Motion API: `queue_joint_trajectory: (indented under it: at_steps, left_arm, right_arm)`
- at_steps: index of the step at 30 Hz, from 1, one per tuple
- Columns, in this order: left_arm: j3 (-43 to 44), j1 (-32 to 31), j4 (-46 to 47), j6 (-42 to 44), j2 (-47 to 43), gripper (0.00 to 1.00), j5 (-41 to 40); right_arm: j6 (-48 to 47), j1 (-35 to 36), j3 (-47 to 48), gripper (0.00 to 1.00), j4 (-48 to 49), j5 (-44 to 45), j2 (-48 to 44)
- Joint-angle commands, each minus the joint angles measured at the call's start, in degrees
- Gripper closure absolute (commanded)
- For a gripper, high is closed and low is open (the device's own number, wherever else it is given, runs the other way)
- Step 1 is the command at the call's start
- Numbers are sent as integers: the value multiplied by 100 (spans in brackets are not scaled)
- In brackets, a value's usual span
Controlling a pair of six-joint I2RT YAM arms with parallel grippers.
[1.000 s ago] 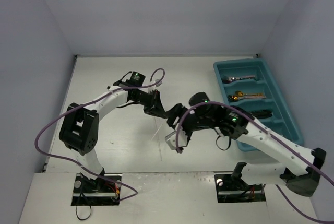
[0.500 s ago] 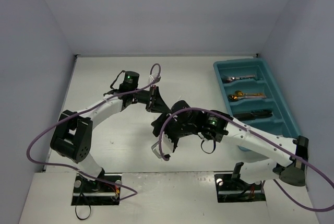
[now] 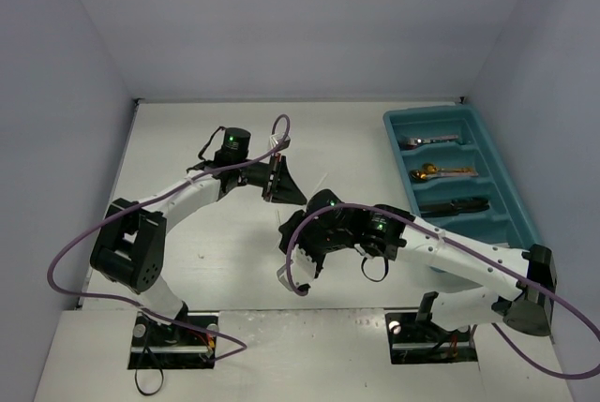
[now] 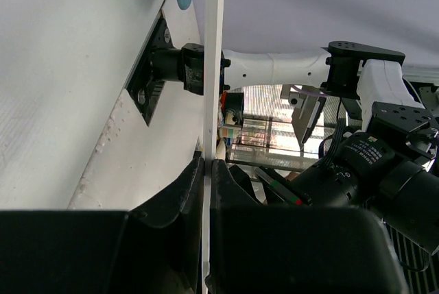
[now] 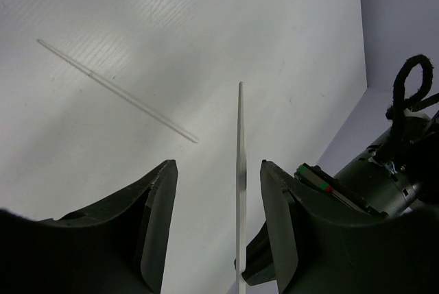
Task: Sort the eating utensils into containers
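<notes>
Left arm reaches out over the table toward the middle. My left gripper is clenched on a white stick. Both jaws press flat on it, no gap either side. The stick runs straight out of the grip, up through the left wrist view and past its top edge, off the table surface. In the top view I can barely make it out, too thin.

My right gripper sits just near-side of the left one, close to the table centre. Jaws are apart and grip nothing. An edge-on stick stands in the gap, nearer the right-hand finger, with daylight on both sides, touching neither pad. Its lower end goes out of the frame bottom beside a dark part. It looks like the same one my left gripper holds, but I cannot confirm that.

A loose stick lies flat on the table beyond the right fingers, diagonal in the right wrist view and well clear of both jaws. Nothing touches it.

Far right is the teal tray, long side running away from me. Its far compartment holds a silver piece, the next one a gold spoon, and the third a dark knife. My right arm covers part of the nearest compartment, so I cannot tell what is in it.
</notes>
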Motion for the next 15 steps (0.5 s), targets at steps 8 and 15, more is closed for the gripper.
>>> queue_joint_trajectory:
  at_steps: [8, 15]
  left_arm:
    - [18, -224, 402, -21, -404, 100, 248]
    - [44, -221, 411, -12, -387, 79, 172]
  right_arm:
    - [-228, -465, 155, 76, 240, 136, 108]
    - [-211, -569, 146, 100, 232, 149, 73]
